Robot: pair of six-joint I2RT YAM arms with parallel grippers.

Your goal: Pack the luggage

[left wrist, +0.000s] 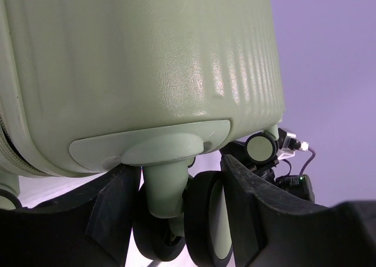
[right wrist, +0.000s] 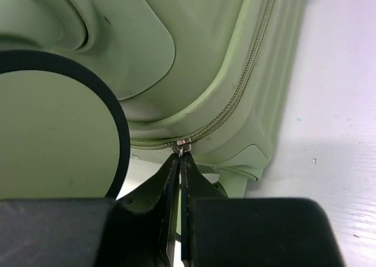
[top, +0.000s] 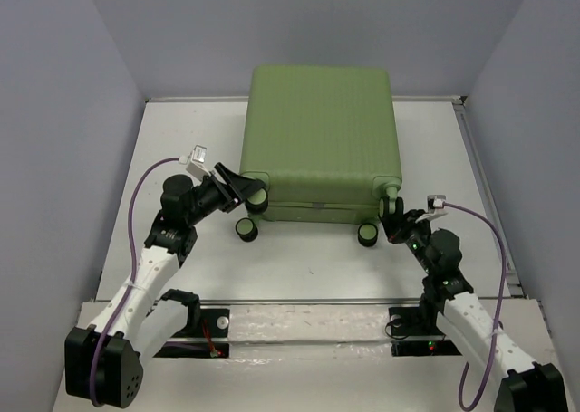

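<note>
One luggage (right wrist: 235,56) zipper pull (right wrist: 183,143) (right gripper (right wrist: 180,158) pinching)

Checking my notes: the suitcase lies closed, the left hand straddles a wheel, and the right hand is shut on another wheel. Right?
No: the right hand is shut on the zipper pull instead; the right wrist view shows it. The rest stands.

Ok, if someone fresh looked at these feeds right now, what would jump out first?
The big light-green luggage lies closed and flat in the middle of the table, wheels toward the arms. The right pincer is pinched shut on the zipper pull at the near-right corner. The left pincer straddles the near-left wheel; whether it squeezes it is unclear.
</note>
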